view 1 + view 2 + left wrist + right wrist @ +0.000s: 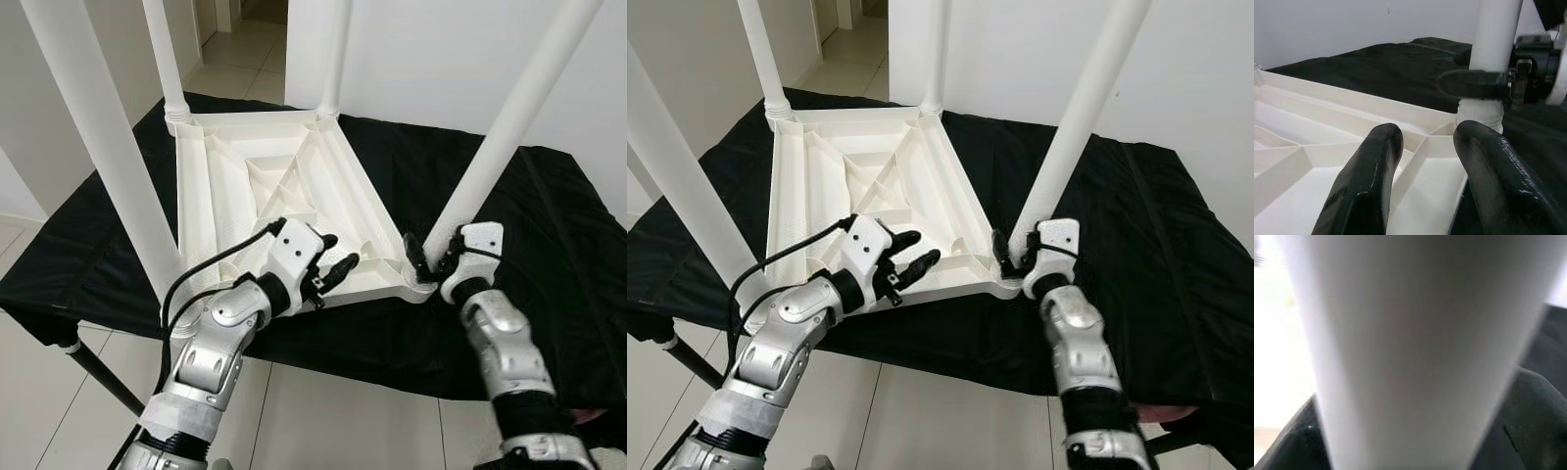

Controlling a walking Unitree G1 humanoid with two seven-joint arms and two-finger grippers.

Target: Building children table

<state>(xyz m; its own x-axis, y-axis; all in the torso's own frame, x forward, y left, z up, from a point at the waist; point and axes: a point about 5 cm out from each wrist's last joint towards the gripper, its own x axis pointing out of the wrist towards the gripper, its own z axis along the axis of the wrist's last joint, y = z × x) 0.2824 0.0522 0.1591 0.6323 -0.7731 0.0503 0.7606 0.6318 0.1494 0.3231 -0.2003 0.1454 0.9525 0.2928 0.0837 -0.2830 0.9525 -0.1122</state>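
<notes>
A white children's table (265, 186) lies upside down on a black cloth, its four round legs pointing up. My left gripper (341, 250) is open, hovering just above the ribbed underside at the near edge; in the left wrist view its fingers (1366, 181) frame the near right corner. My right gripper (426, 257) is shut on the base of the near right leg (509, 127), where the leg meets its corner socket. That leg (1410, 352) stands very close in the right wrist view. In the left wrist view one black finger (1474, 83) of the right gripper wraps the leg (1496, 34).
The black cloth (549, 225) covers a work table whose near edge runs just under my arms. Tall legs rise at the near left (98, 137), far left (167, 59) and far right (333, 59). White wall stands behind, tiled floor below.
</notes>
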